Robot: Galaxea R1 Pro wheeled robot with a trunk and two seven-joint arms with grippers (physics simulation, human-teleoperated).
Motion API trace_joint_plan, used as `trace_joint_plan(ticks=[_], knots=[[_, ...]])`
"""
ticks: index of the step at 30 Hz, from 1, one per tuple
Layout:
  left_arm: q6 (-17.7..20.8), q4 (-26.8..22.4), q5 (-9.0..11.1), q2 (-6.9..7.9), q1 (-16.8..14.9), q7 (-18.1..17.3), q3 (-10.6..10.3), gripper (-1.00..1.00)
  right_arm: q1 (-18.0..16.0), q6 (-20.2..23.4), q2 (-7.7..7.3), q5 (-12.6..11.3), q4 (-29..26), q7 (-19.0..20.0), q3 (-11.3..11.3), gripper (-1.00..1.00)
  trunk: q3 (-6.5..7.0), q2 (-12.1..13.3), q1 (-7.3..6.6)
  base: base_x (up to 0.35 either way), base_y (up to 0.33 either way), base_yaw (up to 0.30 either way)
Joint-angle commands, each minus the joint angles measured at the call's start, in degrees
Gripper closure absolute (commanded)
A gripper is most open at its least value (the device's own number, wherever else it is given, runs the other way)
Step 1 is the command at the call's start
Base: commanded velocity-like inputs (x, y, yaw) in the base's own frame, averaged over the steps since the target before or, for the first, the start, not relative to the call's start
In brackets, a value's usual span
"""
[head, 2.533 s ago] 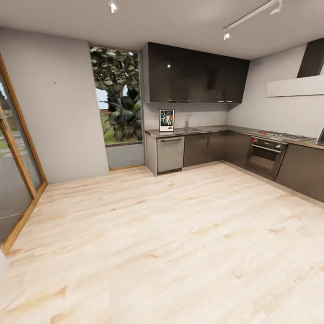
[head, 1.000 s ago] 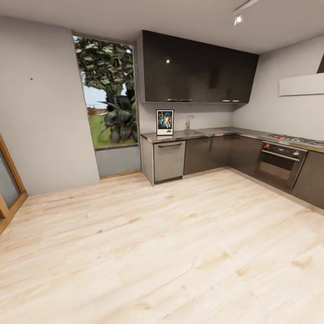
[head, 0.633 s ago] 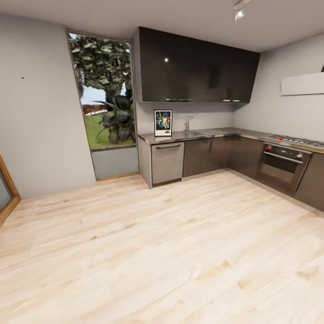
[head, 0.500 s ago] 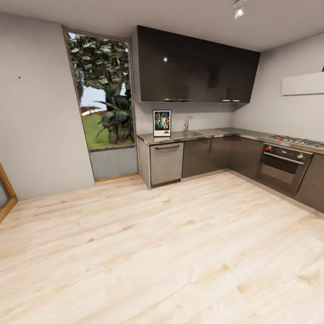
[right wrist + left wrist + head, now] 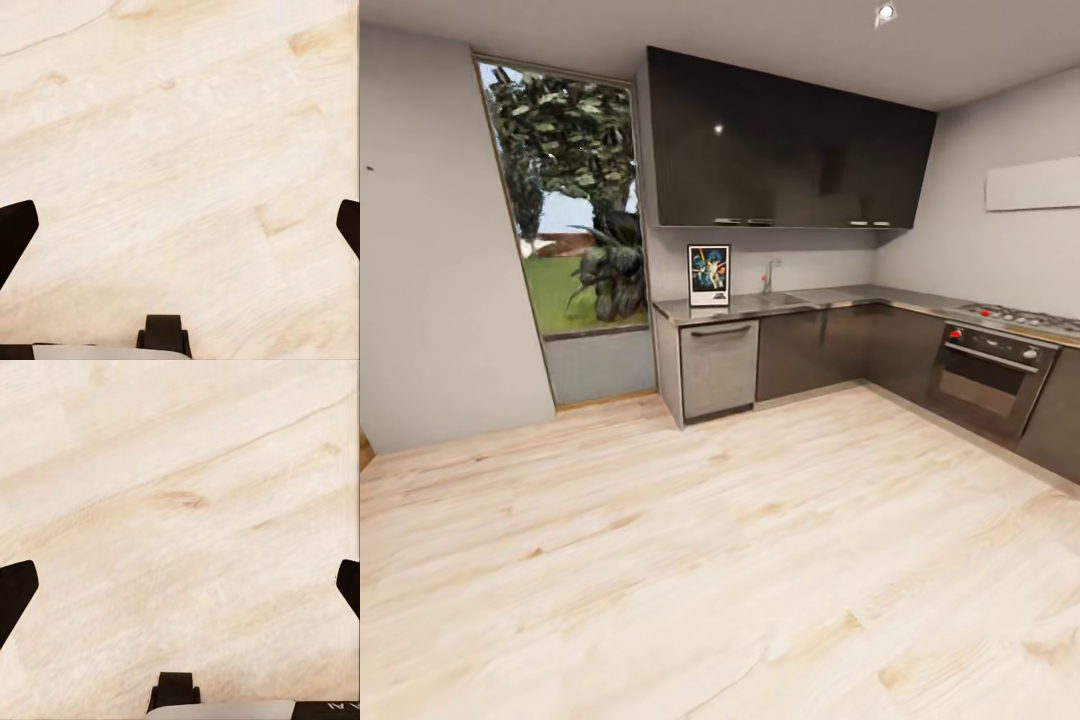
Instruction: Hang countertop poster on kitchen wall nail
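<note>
Poster (image 5: 708, 274) upright at the bench's (image 5: 840, 297) window end, well away. Likely light, rigid, thin; grip a side frame edge. Left end effector (image 5: 180, 585) and right end effector (image 5: 180, 225): wide, empty, over floor.

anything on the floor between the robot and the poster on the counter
Nothing visible does. The poster stands upright on the kitchen countertop near its window end, and only bare wooden floor stretches toward it. Both wrist views show open fingers over floor, holding nothing.

Poster (image 5: 708, 274) upright on countertop's (image 5: 840, 297) left end, window (image 5: 570, 200) further left.
</note>
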Motion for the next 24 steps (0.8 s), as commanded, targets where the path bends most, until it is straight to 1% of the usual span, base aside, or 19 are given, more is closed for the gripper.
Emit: trace_joint_plan(ticks=[1,10,24], knots=[[-0.08,-0.08,-0.04,-0.01,0.02,0.01,0.07,-1.0,-0.04,-0.16,0.0,0.2,0.05,-0.02,-0.01,-1.0,-0.05,-0.02,0.03,0.269,-0.225,0.0],[-0.1,-0.06,-0.05,-0.01,0.02,0.01,0.07,-1.0,-0.04,-0.17,0.0,0.2,0.05,-0.02,0.0,-1.0,-0.05,-0.02,0.03,0.267,-0.227,0.047],[-0.1,-0.06,-0.05,-0.01,0.02,0.01,0.07,-1.0,-0.04,-0.19,0.0,0.2,0.05,-0.02,0.0,-1.0,-0.05,-0.02,0.03,0.263,-0.231,0.099]])
